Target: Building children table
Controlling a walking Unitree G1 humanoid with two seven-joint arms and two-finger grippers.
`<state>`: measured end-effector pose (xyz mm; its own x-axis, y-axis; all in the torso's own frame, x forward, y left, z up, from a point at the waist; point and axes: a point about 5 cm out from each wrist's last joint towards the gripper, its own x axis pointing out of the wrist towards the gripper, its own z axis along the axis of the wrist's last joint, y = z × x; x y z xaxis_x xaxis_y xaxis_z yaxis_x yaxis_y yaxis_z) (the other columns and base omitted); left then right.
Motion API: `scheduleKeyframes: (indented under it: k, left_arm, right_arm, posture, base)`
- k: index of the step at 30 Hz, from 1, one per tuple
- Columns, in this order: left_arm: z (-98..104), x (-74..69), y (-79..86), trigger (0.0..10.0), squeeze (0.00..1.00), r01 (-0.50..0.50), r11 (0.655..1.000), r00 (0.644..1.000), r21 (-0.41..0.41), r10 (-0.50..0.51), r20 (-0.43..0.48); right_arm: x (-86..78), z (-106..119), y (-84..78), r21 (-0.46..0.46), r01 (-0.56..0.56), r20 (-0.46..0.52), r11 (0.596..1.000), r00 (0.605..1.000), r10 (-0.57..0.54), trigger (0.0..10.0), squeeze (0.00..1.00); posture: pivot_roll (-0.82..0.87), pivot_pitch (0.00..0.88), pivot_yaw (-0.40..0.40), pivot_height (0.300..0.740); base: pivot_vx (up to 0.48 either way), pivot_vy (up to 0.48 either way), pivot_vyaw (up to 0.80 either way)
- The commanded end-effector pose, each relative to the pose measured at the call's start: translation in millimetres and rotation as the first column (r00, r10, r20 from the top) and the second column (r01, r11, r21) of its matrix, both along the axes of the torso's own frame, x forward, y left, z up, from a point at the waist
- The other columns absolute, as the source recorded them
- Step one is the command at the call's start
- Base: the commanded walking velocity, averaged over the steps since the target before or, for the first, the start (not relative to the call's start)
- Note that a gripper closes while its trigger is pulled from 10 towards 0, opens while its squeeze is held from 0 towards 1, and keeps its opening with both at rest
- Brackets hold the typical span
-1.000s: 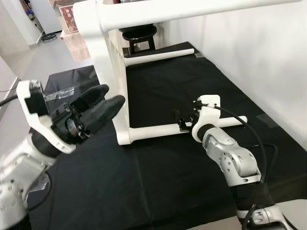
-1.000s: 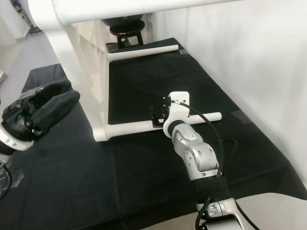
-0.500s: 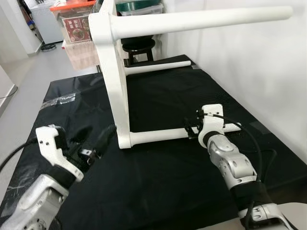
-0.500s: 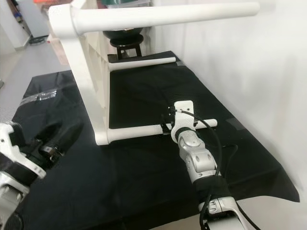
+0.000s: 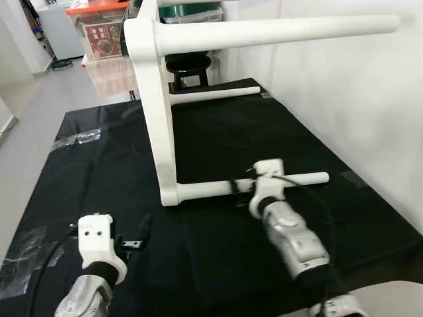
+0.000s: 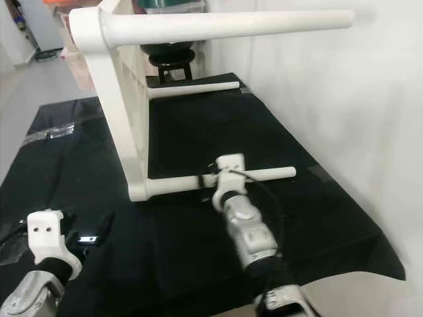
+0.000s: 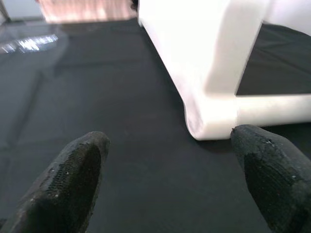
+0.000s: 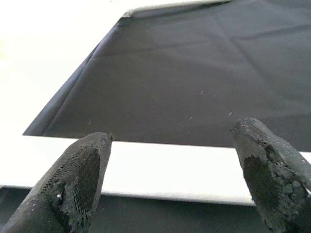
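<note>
the left hand (image 5: 135, 239) has dropped a long way in the last second: a second ago it was raised high beside the upright white table frame (image 5: 155, 105), and now it sits low over the black cloth-covered surface (image 5: 218, 264), short of the frame's bottom corner. its fingers (image 7: 73, 174) are spread with nothing between them, and in the left wrist view the rounded corner of the frame lies just beyond the fingertips, a little toward the right one.

the right hand (image 8: 170, 179) has slid along the lower leg (image 5: 291, 179), the white rod lying on the surface. half a second ago it sat nearer the leg's free end; now it is closer to the frame. its fingers are spread too, and the right wrist view shows the leg lying crosswise just ahead of the fingertips, not pinched.

the frame itself has not moved: it stands on edge with one leg (image 5: 277, 30) jutting out high above the right hand, another leg (image 5: 215, 94) lying beyond it on the far side, and the lower leg running out from its bottom corner.

my reading is that neither hand carries any load at present, so the frame stands unaided. the left hand looks set to brace the bottom corner while the right works at the lower leg's joint; whether that leg is fully seated i cannot tell.
</note>
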<state>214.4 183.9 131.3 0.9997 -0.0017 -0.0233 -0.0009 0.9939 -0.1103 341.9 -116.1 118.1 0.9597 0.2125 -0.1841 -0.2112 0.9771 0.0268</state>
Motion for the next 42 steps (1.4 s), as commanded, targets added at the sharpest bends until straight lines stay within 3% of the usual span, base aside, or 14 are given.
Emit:
scheduleKeyframes:
  k: [1, 20, 29, 42]
  left_arm:
    - [-4.3, 2.5, -1.3, 10.0, 0.0, 0.017, 0.999, 1.0, 0.041, -0.017, -0.011]
    - [-12.2, 8.0, -8.0, 10.0, 0.0, 0.016, 0.999, 1.0, 0.035, -0.017, 0.026]
    - [-13.5, 8.8, -6.9, 10.0, 0.0, 0.005, 0.999, 0.999, 0.04, -0.006, 0.033]
    - [-12.2, 11.7, -4.5, 10.0, 0.0, -0.009, 0.999, 0.999, 0.041, 0.007, 0.044]
  right_arm:
    - [3.2, 3.2, 0.1, 0.007, -0.001, 0.022, 1.0, 1.0, 0.001, 10.0, 0.0]
    - [5.8, -2.1, 2.2, 0.014, -0.031, 0.021, 0.999, 0.999, 0.03, 10.0, 0.0]
    - [7.6, -2.1, 1.6, 0.015, -0.028, 0.024, 0.999, 0.999, 0.028, 10.0, 0.0]
    - [9.4, -2.0, 2.5, 0.018, -0.032, 0.02, 0.999, 0.999, 0.032, 10.0, 0.0]
  posture:
    - [-0.05, 0.003, 0.043, 0.74]
    - [-0.06, 0.0, 0.043, 0.74]
    - [-0.06, 0.0, 0.042, 0.74]
    - [-0.06, 0.0, 0.039, 0.74]
  base:
    - [0.0, 0.0, 0.0]
    - [0.0, 0.0, 0.0]
    - [0.0, -0.388, 0.0]
    - [0.0, 0.0, 0.0]
